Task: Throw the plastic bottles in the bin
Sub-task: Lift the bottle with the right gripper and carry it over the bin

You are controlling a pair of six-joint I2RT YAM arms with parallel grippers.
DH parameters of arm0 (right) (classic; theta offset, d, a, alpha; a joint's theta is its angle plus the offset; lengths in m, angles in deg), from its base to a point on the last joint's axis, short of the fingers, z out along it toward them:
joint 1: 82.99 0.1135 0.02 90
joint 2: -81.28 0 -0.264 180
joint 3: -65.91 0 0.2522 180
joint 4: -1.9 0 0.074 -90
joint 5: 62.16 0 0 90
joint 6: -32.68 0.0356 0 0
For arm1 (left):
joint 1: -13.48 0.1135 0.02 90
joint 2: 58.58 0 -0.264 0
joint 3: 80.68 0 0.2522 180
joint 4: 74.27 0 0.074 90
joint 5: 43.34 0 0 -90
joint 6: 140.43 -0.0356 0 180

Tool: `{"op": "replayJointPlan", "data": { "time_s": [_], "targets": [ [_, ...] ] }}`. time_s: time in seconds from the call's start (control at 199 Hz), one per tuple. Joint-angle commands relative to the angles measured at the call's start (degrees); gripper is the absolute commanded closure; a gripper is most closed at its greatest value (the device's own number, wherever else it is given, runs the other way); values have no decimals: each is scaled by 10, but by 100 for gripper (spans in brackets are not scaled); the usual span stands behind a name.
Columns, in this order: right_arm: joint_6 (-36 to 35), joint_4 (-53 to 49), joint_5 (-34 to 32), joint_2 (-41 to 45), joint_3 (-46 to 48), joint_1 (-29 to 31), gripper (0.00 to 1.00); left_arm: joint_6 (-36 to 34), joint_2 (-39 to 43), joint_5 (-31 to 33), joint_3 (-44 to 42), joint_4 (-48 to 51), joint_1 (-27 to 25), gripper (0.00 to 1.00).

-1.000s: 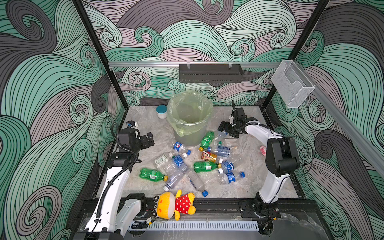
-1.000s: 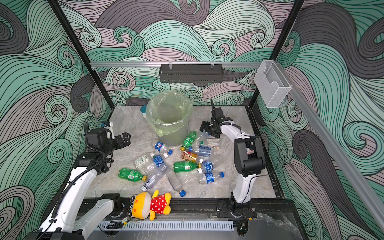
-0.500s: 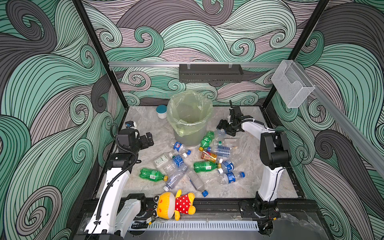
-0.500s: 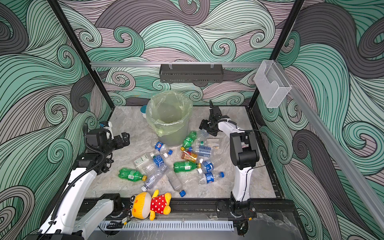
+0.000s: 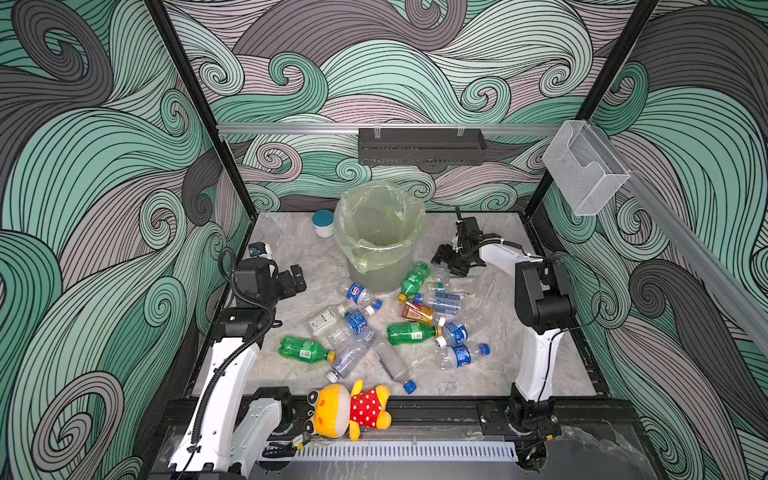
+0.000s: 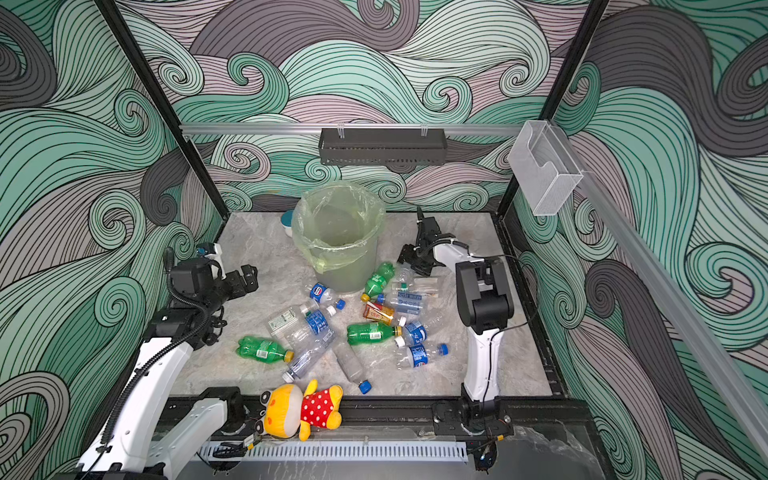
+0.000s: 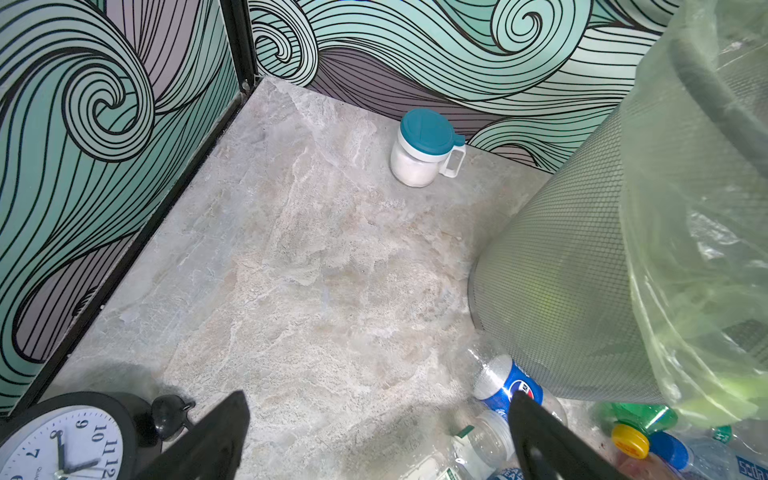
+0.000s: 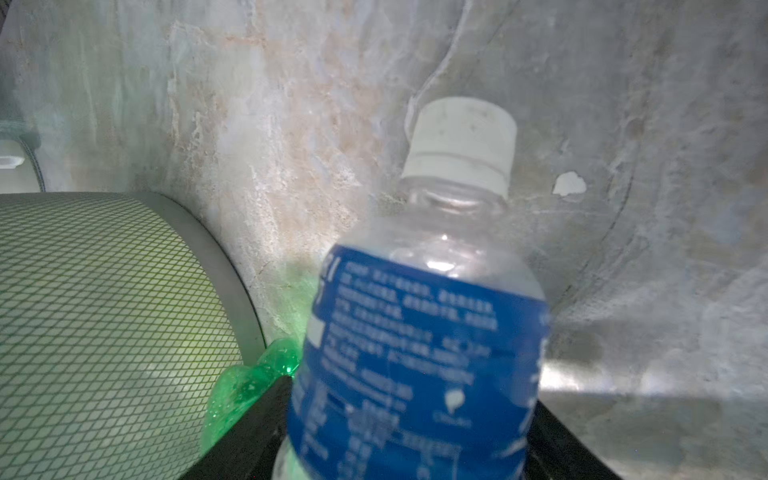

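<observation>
Clear plastic with a blue label and a white cap fills the gap of my right tool (image 5: 451,265). This white-capped bottle (image 8: 419,332) sits between the two black fingers (image 8: 245,440), one at each side of the label. Whether they press it or only flank it, I cannot tell.

That tool is low over the table (image 5: 291,249), just right of the bin (image 5: 365,276), at the far end of the litter. The bin stands upright at the far middle of the table, with a pale yellow-green bag folded over its rim. In the right wrist view its meshed grey wall is close beside the bottle, and the base of a green bottle (image 8: 249,382) shows between them.

Other plastic bottles (image 5: 411,333) lie on their sides from the foot of the bin toward the near edge. Some are green with yellow caps, some clear with blue labels, and there is an orange-red labelled bottle (image 5: 417,312).

My left tool (image 5: 297,279) hangs over the left side of the table, apart from the pile, its fingers spread wide and holding nothing. A white jar (image 7: 422,149) with a teal lid stands by the far wall, left of the bin. A black alarm clock (image 7: 62,444) sits by the left wall near that tool. A yellow plush toy (image 5: 349,409) in a red dotted dress lies at the near edge.
</observation>
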Motion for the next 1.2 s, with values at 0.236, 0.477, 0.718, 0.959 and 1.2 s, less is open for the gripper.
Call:
{"op": "replayJointPlan", "data": {
  "time_s": [0.236, 0.477, 0.718, 0.959, 1.2],
  "targets": [
    [15, 16, 3, 13, -5, 2, 38, 0, 17, 15, -2, 1, 5, 1],
    [-24, 21, -27, 67, 1, 2, 40, 1, 10, 14, 0, 5, 5, 1],
    [-97, 19, -33, 148, 17, 2, 40, 2, 7, 11, 3, 12, 5, 1],
    [-195, -44, -33, 248, 45, 4, 49, -5, 1, 28, 12, 34, 5, 1],
    [-234, -76, -58, 364, 133, 15, 58, -13, -7, 22, 16, 44, 5, 1]
  ]
}}
